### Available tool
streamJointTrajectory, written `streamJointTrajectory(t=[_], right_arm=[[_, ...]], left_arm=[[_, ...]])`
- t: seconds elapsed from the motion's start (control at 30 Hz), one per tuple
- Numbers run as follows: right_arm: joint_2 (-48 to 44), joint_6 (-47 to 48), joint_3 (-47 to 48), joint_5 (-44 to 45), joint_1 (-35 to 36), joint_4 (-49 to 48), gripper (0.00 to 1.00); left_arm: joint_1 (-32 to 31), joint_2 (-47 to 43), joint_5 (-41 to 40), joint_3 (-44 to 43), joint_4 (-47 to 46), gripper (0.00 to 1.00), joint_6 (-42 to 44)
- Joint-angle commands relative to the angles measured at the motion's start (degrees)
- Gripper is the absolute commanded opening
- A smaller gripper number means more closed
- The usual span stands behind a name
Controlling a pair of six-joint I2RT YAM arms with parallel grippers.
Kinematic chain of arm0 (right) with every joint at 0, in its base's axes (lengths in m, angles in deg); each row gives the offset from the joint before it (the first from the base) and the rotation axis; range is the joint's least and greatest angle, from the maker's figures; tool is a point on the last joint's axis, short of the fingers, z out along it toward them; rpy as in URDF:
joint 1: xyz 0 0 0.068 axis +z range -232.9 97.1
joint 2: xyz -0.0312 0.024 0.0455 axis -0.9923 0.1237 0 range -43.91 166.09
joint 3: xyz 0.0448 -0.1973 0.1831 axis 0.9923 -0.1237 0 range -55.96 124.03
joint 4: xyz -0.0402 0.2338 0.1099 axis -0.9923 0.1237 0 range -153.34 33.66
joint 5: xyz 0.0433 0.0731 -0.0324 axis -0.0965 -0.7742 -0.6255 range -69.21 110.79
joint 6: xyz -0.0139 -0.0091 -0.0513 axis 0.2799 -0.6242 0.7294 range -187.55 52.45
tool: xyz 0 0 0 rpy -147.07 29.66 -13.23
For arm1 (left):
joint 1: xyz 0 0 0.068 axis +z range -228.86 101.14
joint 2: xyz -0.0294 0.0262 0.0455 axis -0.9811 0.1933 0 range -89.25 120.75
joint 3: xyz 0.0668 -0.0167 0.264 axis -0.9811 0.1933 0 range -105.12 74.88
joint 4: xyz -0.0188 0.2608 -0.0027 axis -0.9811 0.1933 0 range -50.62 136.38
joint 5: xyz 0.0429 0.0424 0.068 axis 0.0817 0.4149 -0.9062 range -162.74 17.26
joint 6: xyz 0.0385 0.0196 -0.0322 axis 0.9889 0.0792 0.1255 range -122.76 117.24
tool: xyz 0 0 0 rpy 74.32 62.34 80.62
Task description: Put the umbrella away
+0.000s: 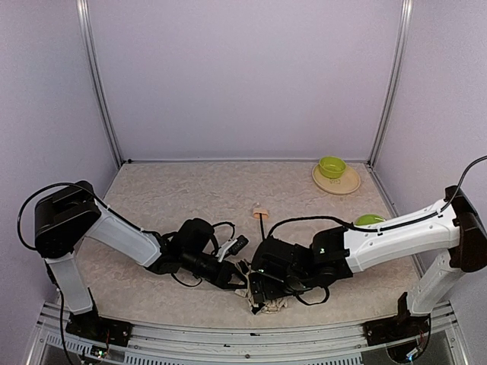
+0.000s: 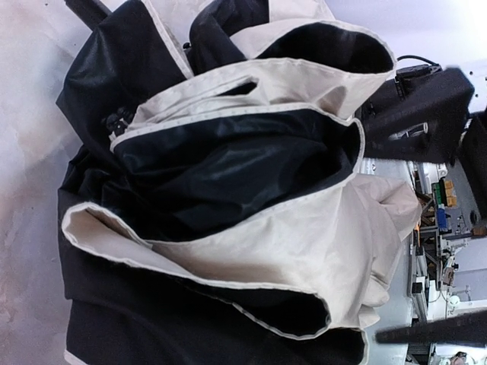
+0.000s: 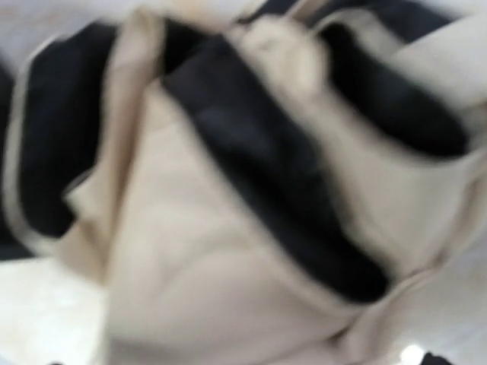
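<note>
Well now, from overhead both arms crowd together at the near middle of the mottled beige table (image 1: 175, 198). The folding umbrella of cream fabric with black lining (image 1: 270, 306) is a crumpled heap almost buried beneath them. This view shows its thin black shaft (image 1: 262, 226) running away to the small beige handle (image 1: 260, 211), plus a lime-green bowl (image 1: 332, 166) on a round tan plate (image 1: 342, 185) at the far right. Left wrist view, sharp: the umbrella (image 2: 304, 236) fills it, glossy black folds edged with stitched cream hems. Right wrist view, blurred: soft cream and black layers of the umbrella (image 3: 190, 266), nothing crisper. Left gripper (image 1: 234, 274) is closed at the heap's left edge; whether it pinches a fold is hidden. Right gripper (image 1: 260, 293): its fingers stand wide open.
</note>
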Motion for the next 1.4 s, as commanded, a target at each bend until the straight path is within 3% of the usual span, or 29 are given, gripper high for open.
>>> streamJointTrajectory(t=[0.0,0.1,0.17,0.2,0.3,0.33,0.4,0.6,0.8,0.97,1.13,1.3,1.37], right_arm=[[0.6,-4.7,-1.5,-2.4,2.2,-4.0,1.00],[1.8,-7.9,-4.7,-2.7,2.6,-5.6,0.98],[3.1,-8.4,-6.3,-1.8,2.7,-7.7,0.91],[3.8,-7.7,-6.2,-0.9,2.6,-8.4,0.81],[7.6,-5.1,-3.5,3.1,2.4,-5.1,0.36],[8.7,-4.5,-2.8,3.8,2.4,-3.6,0.28],[10.2,-3.4,-3.0,5.0,2.4,-1.2,0.02],[12.0,20.8,-3.7,6.4,1.6,-5.0,0.00],[14.2,33.7,-5.6,8.0,-0.2,-4.3,0.00],[16.7,44.0,-5.1,12.2,2.7,-7.1,0.00],[18.8,55.6,-2.8,14.7,6.8,-11.8,0.00],[17.0,62.2,-4.2,14.3,8.5,-17.4,0.00],[16.2,63.7,-4.9,13.8,9.5,-19.5,0.00]], left_arm=[[-0.4,0.4,0.9,-0.4,-1.8,0.00,0.3],[-0.4,0.1,0.9,-0.3,-1.5,0.00,0.5],[-0.4,0.0,1.0,-0.3,-1.4,0.00,0.5],[-0.4,0.0,1.1,-0.3,-1.4,0.00,0.5],[-0.7,-0.4,1.6,-0.7,-0.6,0.00,0.5],[-0.8,-0.7,1.9,-0.8,-0.2,0.00,0.6],[-1.0,-1.8,3.3,-1.1,1.0,0.00,1.4],[-1.2,-6.2,8.8,-2.7,9.2,0.00,6.5],[-1.2,-11.4,13.8,-3.3,10.9,0.00,6.9],[1.1,-14.7,18.8,-1.4,-2.9,0.00,-3.1],[2.5,-11.1,17.1,-1.6,-5.1,0.00,-4.2],[7.0,-6.6,15.6,6.9,-27.7,0.00,-20.8],[8.8,-6.2,14.5,8.3,-33.4,0.00,-23.3]])
